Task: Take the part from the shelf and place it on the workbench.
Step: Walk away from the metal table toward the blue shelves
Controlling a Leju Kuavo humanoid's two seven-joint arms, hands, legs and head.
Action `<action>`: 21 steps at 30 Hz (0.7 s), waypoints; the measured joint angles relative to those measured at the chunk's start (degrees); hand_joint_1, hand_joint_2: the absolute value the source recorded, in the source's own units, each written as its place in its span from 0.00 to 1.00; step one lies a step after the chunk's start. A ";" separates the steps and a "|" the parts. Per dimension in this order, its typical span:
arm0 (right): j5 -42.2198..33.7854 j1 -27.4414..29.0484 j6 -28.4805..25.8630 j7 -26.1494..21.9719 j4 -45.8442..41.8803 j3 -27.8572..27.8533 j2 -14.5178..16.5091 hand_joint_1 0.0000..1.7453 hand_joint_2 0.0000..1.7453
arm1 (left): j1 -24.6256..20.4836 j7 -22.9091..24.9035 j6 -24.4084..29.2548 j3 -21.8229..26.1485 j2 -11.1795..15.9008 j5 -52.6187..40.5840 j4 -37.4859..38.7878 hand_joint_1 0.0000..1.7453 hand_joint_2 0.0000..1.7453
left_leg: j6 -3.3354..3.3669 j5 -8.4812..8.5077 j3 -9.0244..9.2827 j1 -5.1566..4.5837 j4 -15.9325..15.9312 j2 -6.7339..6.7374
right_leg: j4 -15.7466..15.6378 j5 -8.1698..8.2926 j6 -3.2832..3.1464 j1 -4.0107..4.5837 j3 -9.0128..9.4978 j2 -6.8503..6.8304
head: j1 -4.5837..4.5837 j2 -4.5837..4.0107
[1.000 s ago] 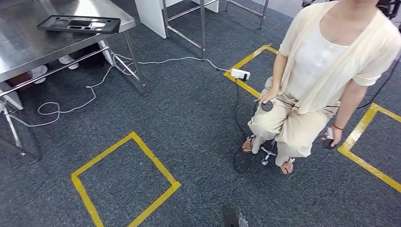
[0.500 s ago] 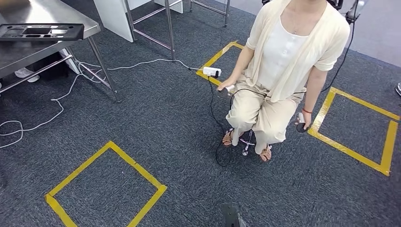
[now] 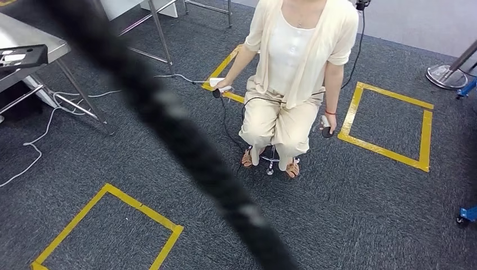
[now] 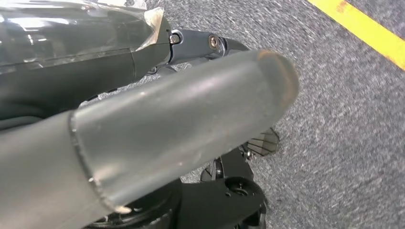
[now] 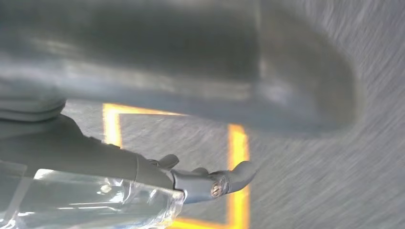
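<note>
hands hang empty, left [image 4: 191,119] and right [image 5: 200,181], fingers loosely apart over the carpet [image 3: 365,225], far from the counter [image 3: 34,45] since nothing is fetched yet.

Person [image 3: 292,67] seated on stool [image 3: 273,163] at centre far. Table [image 3: 28,56] far left, tray [image 3: 19,56] on it. Floor-tape squares: one near left [image 3: 107,225], one right [image 3: 388,121] of person.

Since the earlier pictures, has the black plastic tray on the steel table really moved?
No. The black plastic tray lies at the same edge of the steel table; both slid left in the head view together with the yellow tape squares, so the camera turned.
</note>
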 joint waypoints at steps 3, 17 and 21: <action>-0.37 0.64 -0.44 1.37 0.08 -1.90 -1.04 0.00 0.00 | 0.18 0.11 0.02 0.21 0.16 0.08 0.01 0.00 0.00 | -0.01 -5.63 -5.07 0.13 11.06 -3.67 | -0.02 0.18 -1.05 0.24 -0.20 2.05 | -0.25 0.00; -1.73 1.63 -11.84 23.01 1.03 -7.88 0.40 0.00 0.00 | 0.31 0.34 0.30 1.61 0.66 -0.08 0.02 0.00 0.00 | 2.95 3.38 0.17 -0.21 -2.95 -4.23 | 8.44 -3.21 0.50 0.76 -5.57 3.30 | 0.11 0.00; 0.77 1.94 -11.95 23.61 1.02 -9.88 1.27 0.00 0.00 | 0.47 0.91 0.21 1.60 0.82 -0.91 0.02 0.00 0.00 | 2.89 3.29 -0.02 -0.26 -2.89 -1.12 | 15.42 -5.37 1.41 0.14 -8.46 2.09 | 0.21 0.00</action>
